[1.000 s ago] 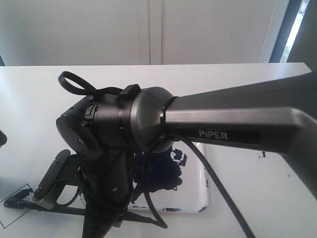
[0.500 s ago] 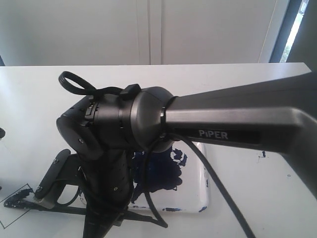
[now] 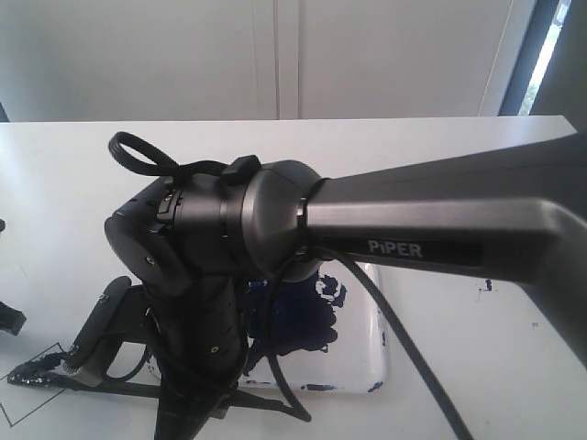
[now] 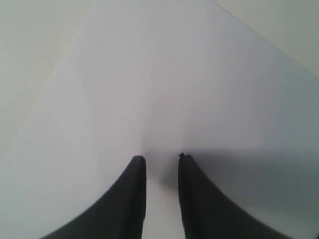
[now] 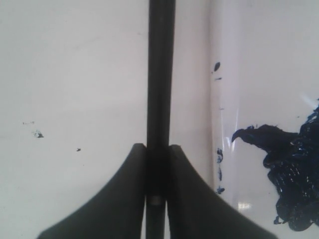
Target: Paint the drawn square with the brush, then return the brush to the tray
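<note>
In the right wrist view my right gripper is shut on the brush, whose black handle runs out past the fingertips. The tray with its dark blue blotch lies right beside the handle. In the exterior view the tray sits behind my right arm. The brush reaches to the drawn square at the lower left, which has dark paint in it. My left gripper is open over white paper, holding nothing.
The right arm's big black wrist and grey forearm block the middle of the exterior view. A white table runs back to a white wall. A dark thing shows at the left edge.
The dark thing at the left edge has moved. The brush end at the drawn square has shifted slightly. The right arm has barely moved.
</note>
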You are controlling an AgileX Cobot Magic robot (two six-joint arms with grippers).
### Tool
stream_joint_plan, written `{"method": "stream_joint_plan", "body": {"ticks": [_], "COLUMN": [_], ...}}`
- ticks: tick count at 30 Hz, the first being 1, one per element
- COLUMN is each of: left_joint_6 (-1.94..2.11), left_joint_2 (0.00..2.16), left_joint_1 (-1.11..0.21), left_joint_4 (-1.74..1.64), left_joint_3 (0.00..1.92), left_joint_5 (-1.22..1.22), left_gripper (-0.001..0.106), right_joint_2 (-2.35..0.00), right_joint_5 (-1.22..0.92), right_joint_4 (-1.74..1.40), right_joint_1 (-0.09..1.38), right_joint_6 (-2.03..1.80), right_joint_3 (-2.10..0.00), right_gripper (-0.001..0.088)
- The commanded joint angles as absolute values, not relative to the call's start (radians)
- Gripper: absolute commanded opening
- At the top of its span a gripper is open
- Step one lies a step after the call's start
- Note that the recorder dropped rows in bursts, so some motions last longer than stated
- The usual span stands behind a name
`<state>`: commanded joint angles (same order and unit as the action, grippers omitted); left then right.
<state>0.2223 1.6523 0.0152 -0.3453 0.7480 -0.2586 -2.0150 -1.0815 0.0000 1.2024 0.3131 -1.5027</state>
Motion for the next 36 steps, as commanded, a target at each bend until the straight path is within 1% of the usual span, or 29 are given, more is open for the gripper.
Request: {"method": "stream_joint_plan", "body": {"ticks": [8,10,13,15,25,36], "left_joint_6": [0.357,0.357,0.343,0.343,0.343,0.311], "left_joint_2": [1.652,1.652,1.652,1.652,1.652,1.684], "left_joint_1": [0.171,0.195,0.198,0.198,0.198,0.198], "left_joint_4": [-0.292,-0.263,-0.265,-0.250,-0.181,-0.179], "left_joint_3": [0.748,0.748,0.748,0.748,0.748,0.746], "left_joint_5": [-0.238,-0.236,-0.223,-0.210,-0.146,-0.148], "left_gripper": [0.030,0.036,0.049,0.053,0.052,0.052], "right_joint_2": [-2.015,-2.015,-2.015,-2.015,-2.015,-2.015], "right_joint_5": [-1.082,-1.083,-1.083,-1.083,-1.083,-1.085], "right_joint_4": [0.000,0.000,0.000,0.000,0.000,0.000], "right_joint_1": [1.202,1.202,1.202,1.202,1.202,1.202], "right_joint_6": [0.313,0.313,0.313,0.313,0.313,0.313], "right_joint_3": [-1.503,-1.503,-1.503,-1.503,-1.503,-1.503], "right_gripper": [0.0000,0.0000,0.0000,0.0000,0.0000,0.0000]}}
